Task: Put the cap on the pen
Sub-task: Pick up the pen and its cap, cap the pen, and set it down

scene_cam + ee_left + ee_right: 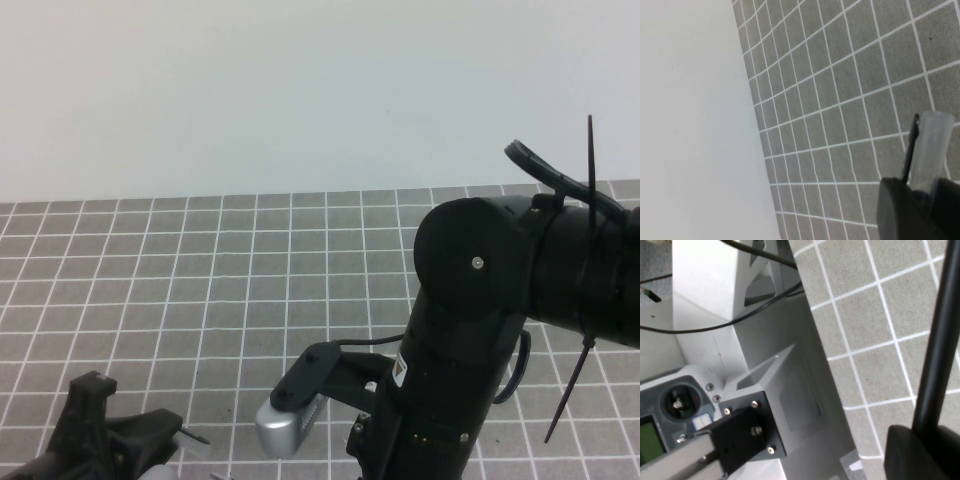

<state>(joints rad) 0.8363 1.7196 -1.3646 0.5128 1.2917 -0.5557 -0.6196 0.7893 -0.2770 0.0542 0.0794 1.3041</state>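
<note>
So far: both parts picked up, not yet joined.

Left gripper [163,436] sits low at the near left edge of the grid mat [250,270]. Its fingers are clamped on the cap [932,150], a clear plastic sleeve with a thin black clip down one side. Most of the cap stands free of the grip. In the high view it shows only as a pale stub pointing right.

Right arm [470,300] fills the near right, elbow raised, forearm angled down toward the near edge. The right gripper [920,452] cannot be seen from the high view. Its own wrist view shows dark fingers closed on the pen [940,340], a plain black shaft running straight out of the grip over the mat. Neither pen end is visible there, so I cannot tell which way the tip points. A grey stand [765,370] with cables is beside it.

No view shows pen and cap together, so I judge them well apart.

Done: pen held, cap held.
Left: bring the two grippers together, line the cap's open end up with the pen tip, push on until seated.

Alignment cannot be judged from these views.
</note>
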